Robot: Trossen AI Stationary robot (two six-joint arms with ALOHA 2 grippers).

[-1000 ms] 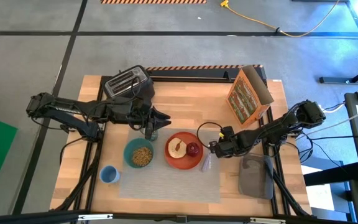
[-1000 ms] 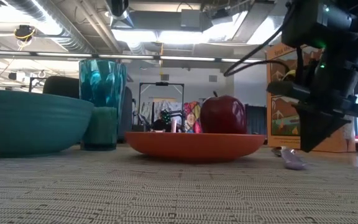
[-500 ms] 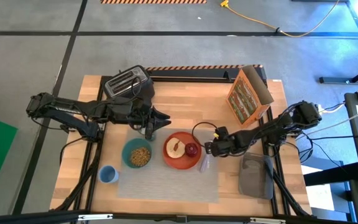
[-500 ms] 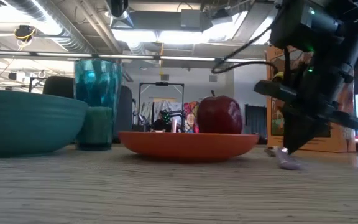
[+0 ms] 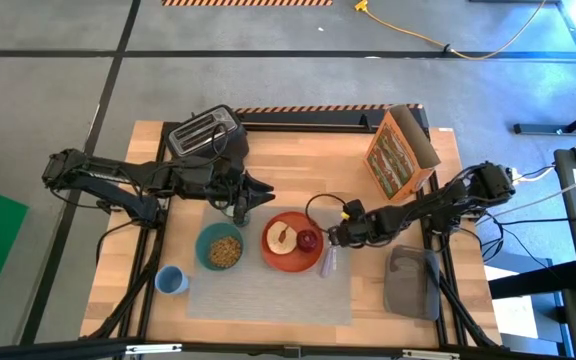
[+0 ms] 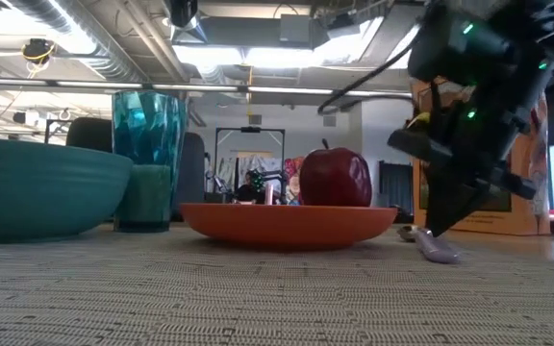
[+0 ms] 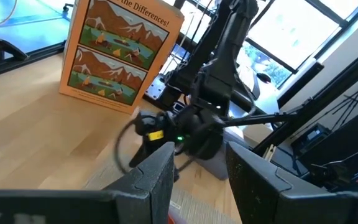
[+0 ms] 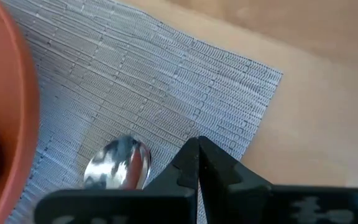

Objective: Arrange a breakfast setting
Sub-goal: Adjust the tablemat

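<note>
My R gripper fingers pressed together, nothing pinched, tip low over the placemat just beside the spoon, by the plate's right rim. Apple + toast on plate. Bowl w/ cereal left of plate. My L gripper is high above the green glass, behind bowl.

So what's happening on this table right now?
A breakfast setting is being laid on the grey placemat. The right gripper, shut, is down at the spoon lying beside the orange plate, which carries toast and an apple. The left gripper is high above the green glass behind the teal bowl of cereal.
</note>
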